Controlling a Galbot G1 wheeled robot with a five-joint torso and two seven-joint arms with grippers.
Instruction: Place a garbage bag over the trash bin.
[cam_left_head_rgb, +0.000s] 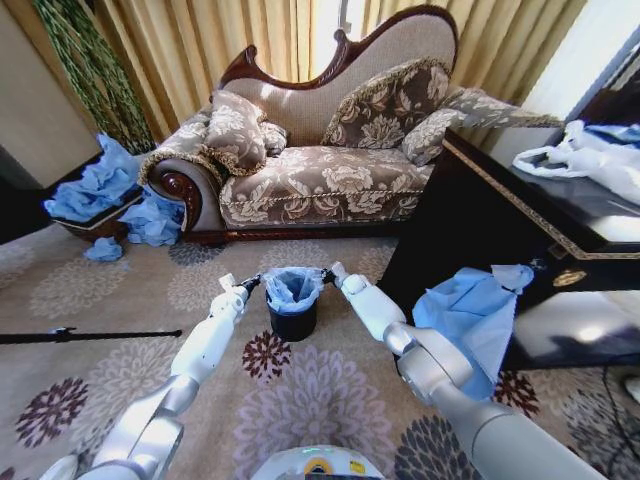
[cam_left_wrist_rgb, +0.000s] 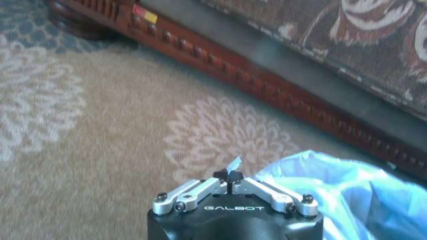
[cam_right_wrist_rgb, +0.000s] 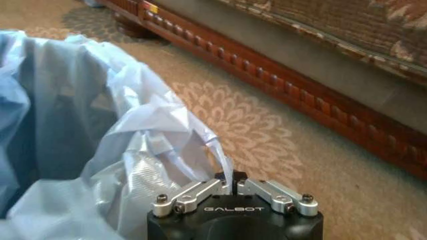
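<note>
Head view: bin (cam_left_head_rgb: 293, 322) on carpet (cam_left_head_rgb: 130, 300) before sofa (cam_left_head_rgb: 330, 180), bag (cam_left_head_rgb: 293, 288) in its top; left gripper (cam_left_head_rgb: 250, 283) and right gripper (cam_left_head_rgb: 327, 274) at the rim either side.
L wrist: fingers (cam_left_wrist_rgb: 220, 174) pinched on bag edge.
R wrist: pinched on bag (cam_right_wrist_rgb: 100, 150) too.

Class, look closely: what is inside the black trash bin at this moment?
The light-blue garbage bag lines the trash bin, its edges pinched by the left gripper and right gripper. The bin's bottom is covered by plastic.
</note>
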